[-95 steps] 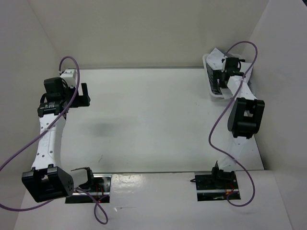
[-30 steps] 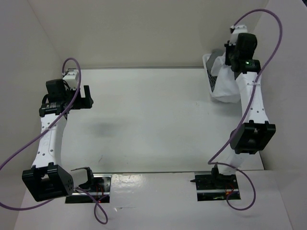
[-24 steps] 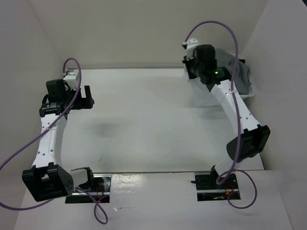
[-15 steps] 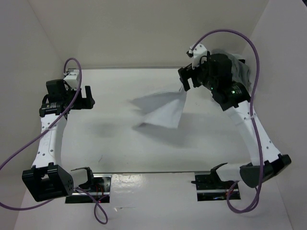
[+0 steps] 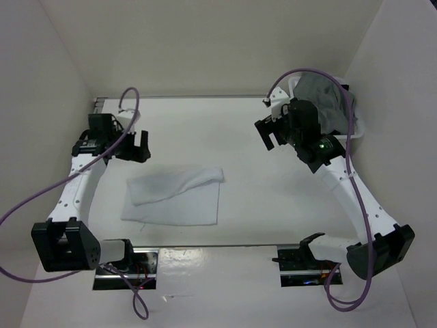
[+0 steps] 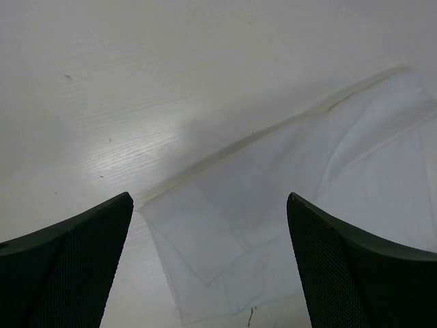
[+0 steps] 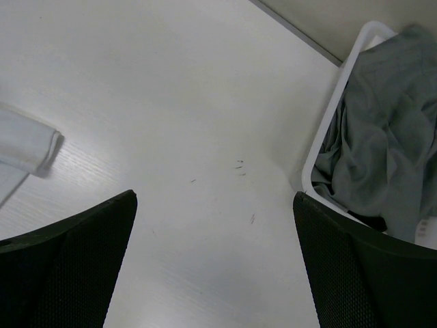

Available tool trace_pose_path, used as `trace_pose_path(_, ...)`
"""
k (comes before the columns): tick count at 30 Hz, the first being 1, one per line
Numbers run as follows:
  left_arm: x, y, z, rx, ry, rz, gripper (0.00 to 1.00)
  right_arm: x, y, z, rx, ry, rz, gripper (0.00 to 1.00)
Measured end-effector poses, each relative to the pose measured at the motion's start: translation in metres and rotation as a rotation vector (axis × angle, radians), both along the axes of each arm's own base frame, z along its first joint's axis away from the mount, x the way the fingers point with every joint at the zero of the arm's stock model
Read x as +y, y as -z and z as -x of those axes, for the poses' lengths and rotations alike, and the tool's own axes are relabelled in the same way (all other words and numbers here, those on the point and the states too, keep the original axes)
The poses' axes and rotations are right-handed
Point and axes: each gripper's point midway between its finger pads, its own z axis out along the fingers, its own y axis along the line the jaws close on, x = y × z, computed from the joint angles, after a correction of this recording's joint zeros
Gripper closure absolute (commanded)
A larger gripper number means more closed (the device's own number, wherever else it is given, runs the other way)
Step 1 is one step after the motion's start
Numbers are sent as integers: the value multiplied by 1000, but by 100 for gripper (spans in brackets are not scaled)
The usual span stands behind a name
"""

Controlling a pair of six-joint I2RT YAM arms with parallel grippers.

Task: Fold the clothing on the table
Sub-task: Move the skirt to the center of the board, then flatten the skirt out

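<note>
Clothing (image 5: pixel 176 195), a rumpled white cloth rectangle, lies long side left-to-right just beside the left end effector (image 5: pixel 139 148), farther from the right end effector (image 5: pixel 265 134); both gape empty.

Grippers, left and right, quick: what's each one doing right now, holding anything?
Left gripper: open, empty, over the edge of the white cloth.
Right gripper: open, holding nothing.

A white tabletop (image 5: pixel 273 184) edged by a metal rail (image 5: pixel 205 97) was seen to be occupied by a white garment (image 5: pixel 174 197), spread mostly flat left of centre with its far edge rumpled, and by a white plastic basket (image 7: pixel 319 137) set at the far right corner.
</note>
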Motion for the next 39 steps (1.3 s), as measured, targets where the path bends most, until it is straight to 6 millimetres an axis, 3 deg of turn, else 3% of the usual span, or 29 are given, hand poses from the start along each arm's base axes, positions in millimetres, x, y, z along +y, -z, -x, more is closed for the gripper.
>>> trace_pose_path(5,-40,35,3,98,111,-182,20,2,4,0,11,-2,-5,1)
trace_pose_path(7,-45,49,12,120,145,-284,35,3,10,0,22,-9,-5,1)
trace_pose_path(9,-44,62,21,139,167,-386,40,4,18,1,42,-14,-1,1)
trace_pose_path(15,-43,91,49,171,260,-603,39,10,40,-1,100,-38,4,1)
trace_pose_path(23,-105,100,62,78,472,-689,35,13,46,-2,112,-45,-1,1)
trace_pose_path(28,-130,121,77,68,576,-727,35,10,52,2,121,-38,7,1)
trace_pose_path(34,-138,148,77,107,602,-787,42,5,53,5,115,-19,12,1)
trace_pose_path(39,-146,150,67,65,570,-786,52,2,60,8,125,-10,17,1)
